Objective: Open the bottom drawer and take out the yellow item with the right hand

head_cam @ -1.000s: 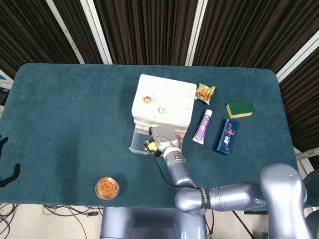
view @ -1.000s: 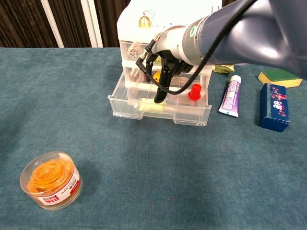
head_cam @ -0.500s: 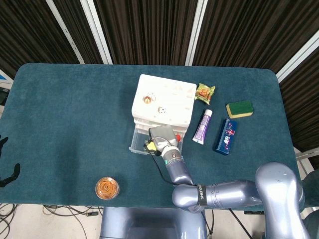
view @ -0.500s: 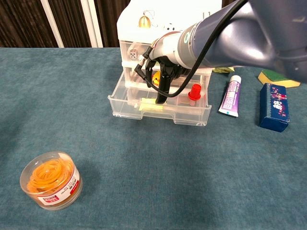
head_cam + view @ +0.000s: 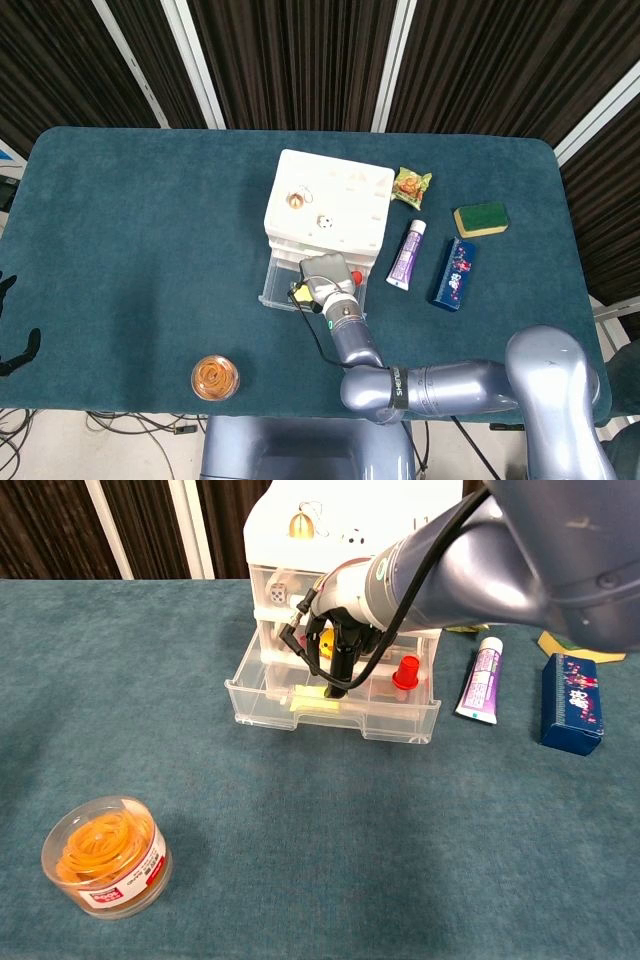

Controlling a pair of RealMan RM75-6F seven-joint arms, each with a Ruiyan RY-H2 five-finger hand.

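A white drawer unit (image 5: 325,210) (image 5: 340,540) stands at mid-table. Its clear bottom drawer (image 5: 330,718) (image 5: 272,296) is pulled out toward me. A pale yellow flat item (image 5: 318,699) lies along the drawer's front wall, and a rounder yellow-orange piece (image 5: 324,644) shows behind it. My right hand (image 5: 345,640) (image 5: 325,272) reaches down into the drawer, one dark finger standing nearly upright with its tip on the pale yellow item. In the head view, yellow (image 5: 299,294) shows at the fingertips. Whether anything is gripped is hidden. My left hand (image 5: 18,350) shows only as spread dark fingertips at the left edge.
A red-capped piece (image 5: 405,670) sits in the drawer's right part. Right of the unit lie a purple tube (image 5: 482,680), a blue box (image 5: 572,702), a green-yellow sponge (image 5: 480,218) and a snack packet (image 5: 411,185). A tub of orange rubber bands (image 5: 105,855) stands front left.
My right hand's extended finger has swung from slanted to nearly upright and come down slightly over the pale yellow item. The drawer and the other objects have not moved.
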